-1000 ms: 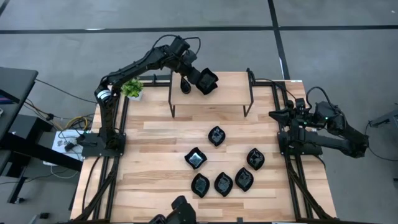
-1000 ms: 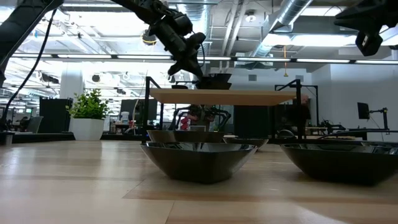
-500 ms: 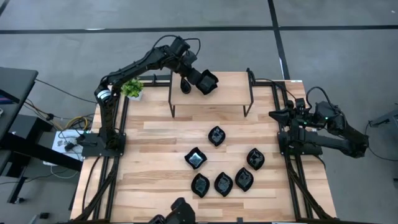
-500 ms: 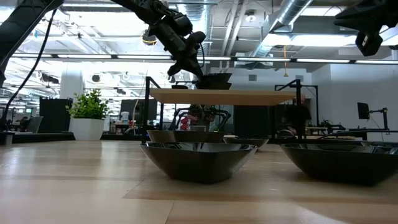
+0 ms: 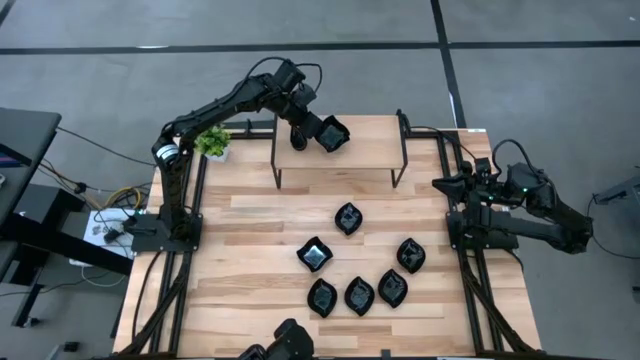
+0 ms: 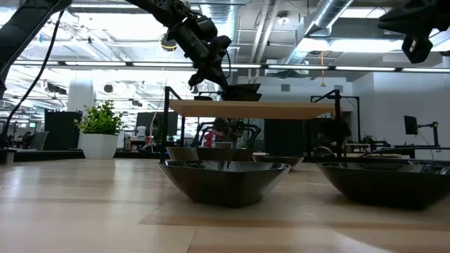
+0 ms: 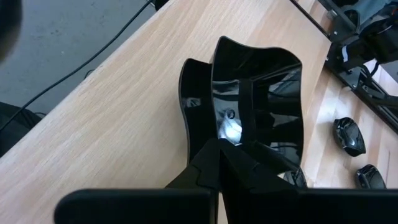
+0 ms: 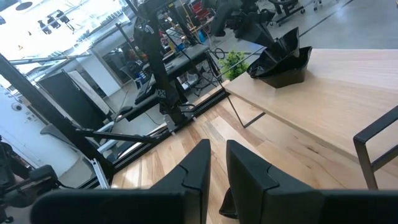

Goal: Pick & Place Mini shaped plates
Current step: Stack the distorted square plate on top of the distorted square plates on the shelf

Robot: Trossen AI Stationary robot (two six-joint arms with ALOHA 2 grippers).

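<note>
Since a second ago, the left pincer (image 5: 318,128) with its dish has shifted only a hair along the raised wooden shelf (image 5: 370,150); nothing else has moved. That pincer is clamped fully shut on the rim of a wavy-edged square black plate (image 5: 333,133), which is at the far left part of the shelf. From the left wrist, the two dark fingers (image 7: 214,165) pinch the plate's near wall, and a second black plate (image 7: 193,99) shows just behind it, touching or nearly so. In the low view the held plate (image 6: 239,91) is tilted over the second one on the shelf top with the arm coming down onto it from the left.

Six more black plates lie on the tabletop (image 5: 250,240) below the shelf: one (image 5: 348,217) nearest the shelf, a square one (image 5: 314,254) left of centre, one (image 5: 410,255) to the right, and a row of three (image 5: 359,294) close together at the near side.

At the right edge of the tabletop the right pincer (image 5: 440,183) hangs idle, well apart from the plates; its fingers (image 8: 202,165) stand slightly parted with nothing between them. A small green plant (image 5: 212,142) stands at the far left corner, beside the shelf.
</note>
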